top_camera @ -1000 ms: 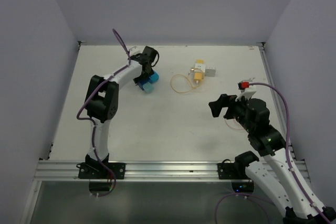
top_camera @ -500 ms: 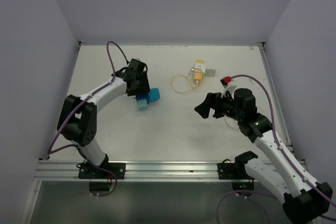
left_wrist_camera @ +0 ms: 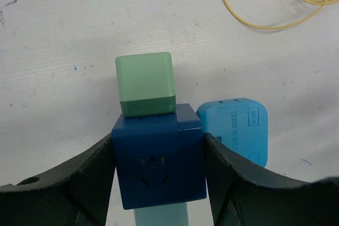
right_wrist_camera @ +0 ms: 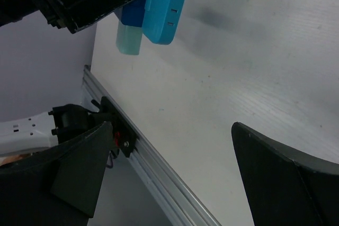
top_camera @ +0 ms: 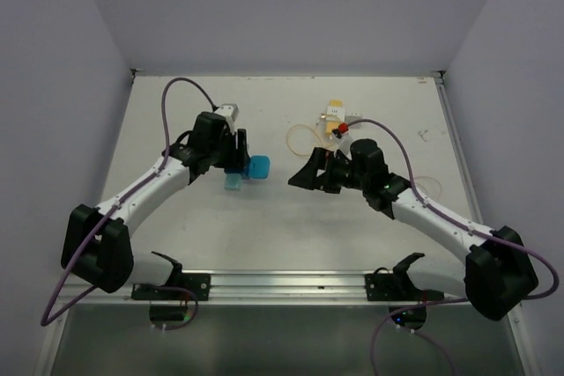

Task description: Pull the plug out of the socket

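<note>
A dark blue cube socket (left_wrist_camera: 158, 163) carries a pale green plug (left_wrist_camera: 145, 83) on its far face, a light blue plug (left_wrist_camera: 237, 128) on its right side and a pale block (left_wrist_camera: 160, 217) below. My left gripper (left_wrist_camera: 159, 168) is shut on the socket, one finger on each side. In the top view the socket (top_camera: 234, 165) and the light blue plug (top_camera: 257, 167) sit left of centre. My right gripper (top_camera: 302, 175) is open and empty, just right of the light blue plug. The right wrist view shows that plug (right_wrist_camera: 165, 9) ahead of its fingers.
A yellow adapter (top_camera: 333, 126) with a white block (top_camera: 353, 117) and a looped yellow cable (top_camera: 304, 140) lie at the back centre. An aluminium rail (top_camera: 282, 283) runs along the table's near edge. Grey walls stand on three sides.
My left arm has drawn the socket cluster toward the table's middle. My right arm has swung left from the right side and now has its open gripper close to the light blue plug.
</note>
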You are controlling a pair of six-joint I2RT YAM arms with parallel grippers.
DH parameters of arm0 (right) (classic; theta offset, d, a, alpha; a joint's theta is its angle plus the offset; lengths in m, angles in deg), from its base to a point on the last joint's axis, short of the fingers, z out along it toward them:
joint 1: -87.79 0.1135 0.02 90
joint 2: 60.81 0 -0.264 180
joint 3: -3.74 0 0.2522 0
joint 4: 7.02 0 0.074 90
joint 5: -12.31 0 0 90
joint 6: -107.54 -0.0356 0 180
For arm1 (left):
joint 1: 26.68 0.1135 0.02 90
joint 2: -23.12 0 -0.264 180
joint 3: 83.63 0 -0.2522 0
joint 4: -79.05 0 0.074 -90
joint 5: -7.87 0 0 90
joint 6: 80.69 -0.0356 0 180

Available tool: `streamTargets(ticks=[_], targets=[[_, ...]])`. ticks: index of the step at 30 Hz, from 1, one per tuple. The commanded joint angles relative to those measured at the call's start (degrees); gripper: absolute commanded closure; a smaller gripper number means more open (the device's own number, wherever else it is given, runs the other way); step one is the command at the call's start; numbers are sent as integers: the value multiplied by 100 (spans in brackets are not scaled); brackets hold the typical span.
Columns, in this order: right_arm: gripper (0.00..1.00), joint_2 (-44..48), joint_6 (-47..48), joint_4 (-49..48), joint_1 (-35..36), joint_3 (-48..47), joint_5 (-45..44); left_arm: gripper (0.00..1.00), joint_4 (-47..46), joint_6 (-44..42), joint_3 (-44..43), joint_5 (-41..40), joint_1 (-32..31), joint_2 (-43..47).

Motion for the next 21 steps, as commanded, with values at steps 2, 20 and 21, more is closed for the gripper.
streamTargets(ticks=[2,20,21], targets=[[1,-778,-670,-998,485,-451,-301,99,-818,-586,197,316,-20,482],[27,-2406,-627,-1711,1110,-1471,-1023,100,-1248,-877,611,588,-20,1194],[28,-2441,-583,-1702,1110,-1532,-1005,100,-1248,-886,611,606,-20,1194]])
